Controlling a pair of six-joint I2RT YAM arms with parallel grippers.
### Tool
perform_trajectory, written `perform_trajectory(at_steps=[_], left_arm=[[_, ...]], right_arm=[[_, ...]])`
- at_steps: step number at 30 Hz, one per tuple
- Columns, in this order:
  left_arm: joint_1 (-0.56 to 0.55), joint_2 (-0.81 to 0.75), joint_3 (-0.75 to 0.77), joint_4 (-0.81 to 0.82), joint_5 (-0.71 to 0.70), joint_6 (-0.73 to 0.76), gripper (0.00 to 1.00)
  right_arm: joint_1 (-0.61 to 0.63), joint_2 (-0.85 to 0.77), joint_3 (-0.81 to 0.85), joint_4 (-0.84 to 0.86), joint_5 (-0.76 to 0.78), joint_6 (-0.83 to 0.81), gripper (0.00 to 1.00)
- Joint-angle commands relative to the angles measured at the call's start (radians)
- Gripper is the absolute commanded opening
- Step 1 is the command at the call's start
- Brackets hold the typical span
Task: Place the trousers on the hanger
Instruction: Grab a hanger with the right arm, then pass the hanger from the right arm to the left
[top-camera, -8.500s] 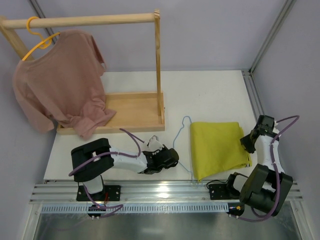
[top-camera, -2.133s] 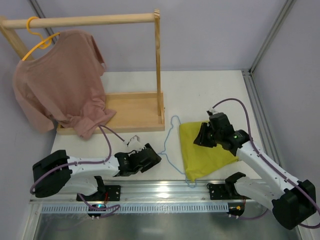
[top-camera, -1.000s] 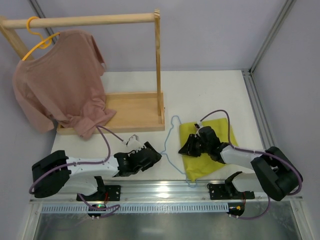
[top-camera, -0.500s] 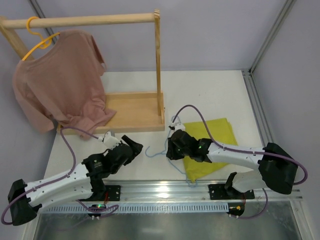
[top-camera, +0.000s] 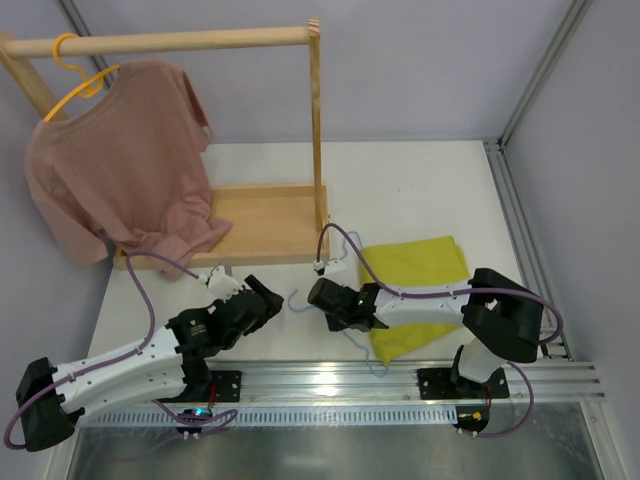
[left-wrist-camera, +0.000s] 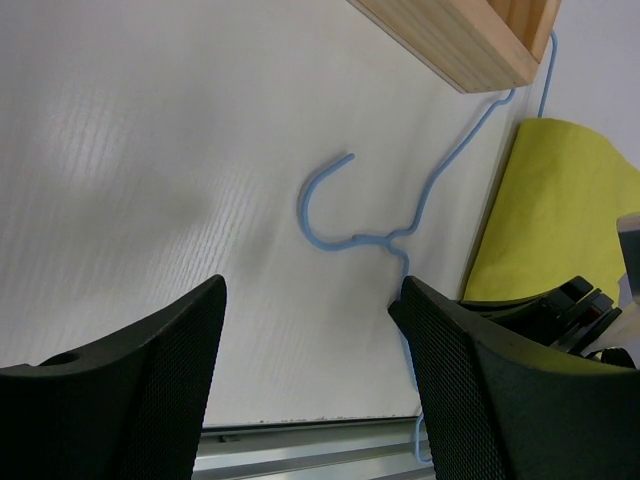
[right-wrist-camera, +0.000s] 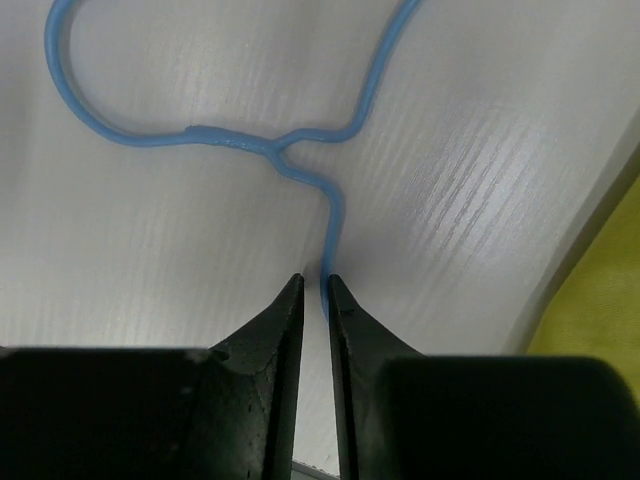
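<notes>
1. We judge the task to be well along. The trousers (top-camera: 420, 262) lie folded flat on the bench (top-camera: 420, 190), and they are draped over the hanger's bar.
2. The hanger lies flat on the bench too. Its hook and twisted neck are just ahead of the right hand (right-wrist-camera: 315, 282), and one shoulder wire runs back into the narrow slot between that hand's fingertips.
3. The right hand's fingers stand almost together astride the wire. We cannot tell whether they already pinch it or only flank it.
4. The left hand (left-wrist-camera: 312, 290) is spread wide with nothing between its fingers. The hook lies on the bench a little ahead of it.
5. The trousers lie behind the right hand, partly under its forearm and off to its outer side.
6. What is left, as we see it: get a firm hold on the hanger, lift it with the trousers on it and hang it on the rack.
7. Materials:
   - The hanger is thin, light-blue, smooth wire with a slim open hook and a wound neck.
   - The trousers are soft, matte, bright yellow-green cloth, folded into a rough rectangle.
   - The bench top is white with a faint sheen.
</notes>
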Motion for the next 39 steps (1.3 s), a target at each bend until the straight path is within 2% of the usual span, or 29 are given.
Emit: perform_trajectory(at_steps=[1,4,6,9,11,17,28,39], left_arm=[[0.006,-0.006,-0.010,-0.006,-0.020,-0.006,0.72],[0.006,-0.003,-0.018,-0.021,-0.020,-0.031,0.72],[0.006,0.006,-0.019,-0.033,-0.018,-0.048,0.72],[0.007,0.028,-0.021,-0.023,-0.001,-0.057,0.72],[0.007,0.036,-0.042,0.045,0.035,-0.055,0.73],[0.006,0.081,-0.145,0.383,0.137,-0.045,0.74],[-0.005,0.318,-0.068,0.546,0.191,-0.035,0.75],[-0.076,0.408,-0.033,0.684,0.091,-0.060,0.70]], right_arm=[[0.039,0.055,0.018,-0.064,0.062,0.061,0.18],[0.063,0.089,0.047,-0.113,0.100,0.110,0.07],[0.076,0.113,0.080,-0.143,0.122,0.130,0.04],[0.082,0.106,0.092,-0.128,0.123,0.153,0.04],[0.083,0.080,0.063,-0.098,0.122,0.170,0.04],[0.082,-0.071,-0.029,0.033,0.128,0.196,0.04],[0.083,-0.178,-0.110,0.128,0.131,0.239,0.04],[0.083,-0.229,-0.147,0.186,0.143,0.294,0.04]])
